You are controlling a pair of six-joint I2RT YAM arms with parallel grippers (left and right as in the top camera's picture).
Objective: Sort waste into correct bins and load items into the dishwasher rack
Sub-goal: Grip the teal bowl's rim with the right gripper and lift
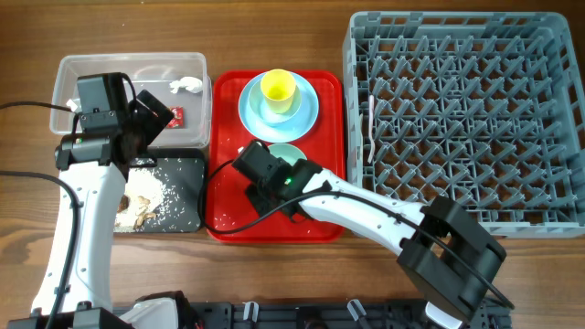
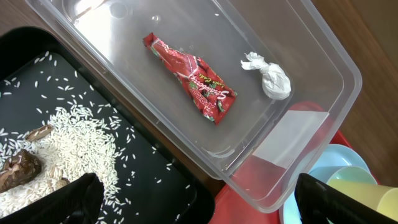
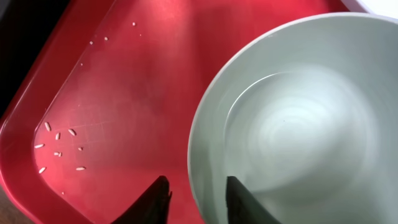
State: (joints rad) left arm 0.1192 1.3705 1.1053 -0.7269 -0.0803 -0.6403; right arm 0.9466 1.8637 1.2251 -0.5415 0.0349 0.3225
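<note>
My right gripper (image 3: 196, 186) stands open and narrow astride the rim of the pale-green bowl (image 3: 298, 124) on the red tray (image 3: 124, 93). One finger is inside the bowl and one outside, with a sliver of tray between the outer finger and the rim. My left gripper (image 2: 196, 199) is wide open and empty above the edge where the clear tub (image 2: 348, 68) meets the black tray (image 2: 155, 168). The red wrapper (image 2: 189, 78) and white tissue (image 2: 270, 78) lie in the tub. Rice and brown scraps (image 2: 68, 137) lie in the black tray. The yellow cup (image 1: 278, 89) sits in a blue bowl on the blue plate (image 1: 306, 114).
The grey dishwasher rack (image 1: 466, 119) fills the right side, with white cutlery (image 1: 369, 128) at its left edge. A few rice grains (image 3: 59, 146) lie in the red tray's corner. Bare wooden table (image 1: 18, 228) shows along the left.
</note>
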